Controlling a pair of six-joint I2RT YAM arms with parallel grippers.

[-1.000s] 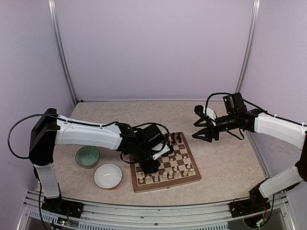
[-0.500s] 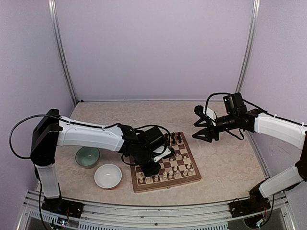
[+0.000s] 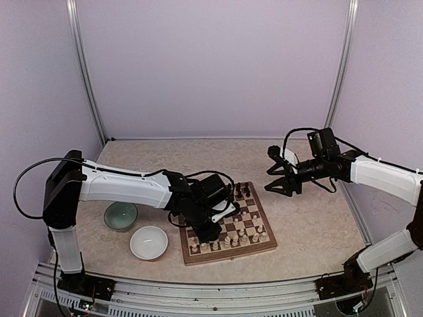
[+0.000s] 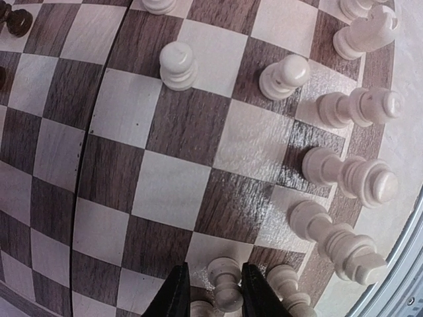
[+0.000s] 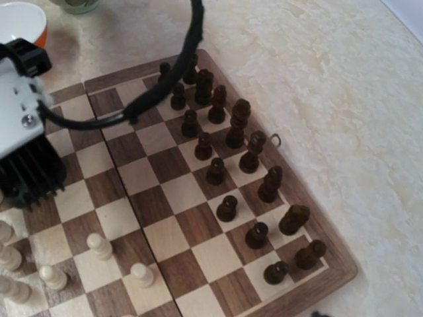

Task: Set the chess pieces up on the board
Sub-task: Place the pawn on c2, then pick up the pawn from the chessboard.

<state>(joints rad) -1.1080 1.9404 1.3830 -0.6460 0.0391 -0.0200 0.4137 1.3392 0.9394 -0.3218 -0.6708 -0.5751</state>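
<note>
Loosened, not clamping: left gripper (image 4: 215, 277) straddling a cream pawn (image 4: 225, 290) standing on the board (image 4: 165, 191), cream side. Open wider, then lift straight up — no brushing neighbouring pieces (image 4: 344, 178). Leave right gripper (image 3: 274, 179) spread, empty, beside the board.

One piece (image 4: 225, 285) stands on the board (image 4: 165, 191) between the left gripper's (image 4: 213, 292) fingers, with more pieces (image 4: 344, 178) lined up just to its right. Left of that gripper, off the board, sits a bowl (image 3: 134, 246), with another bowl (image 3: 110, 212) behind it. The right gripper (image 3: 269, 169) hangs well apart, to the right.
</note>
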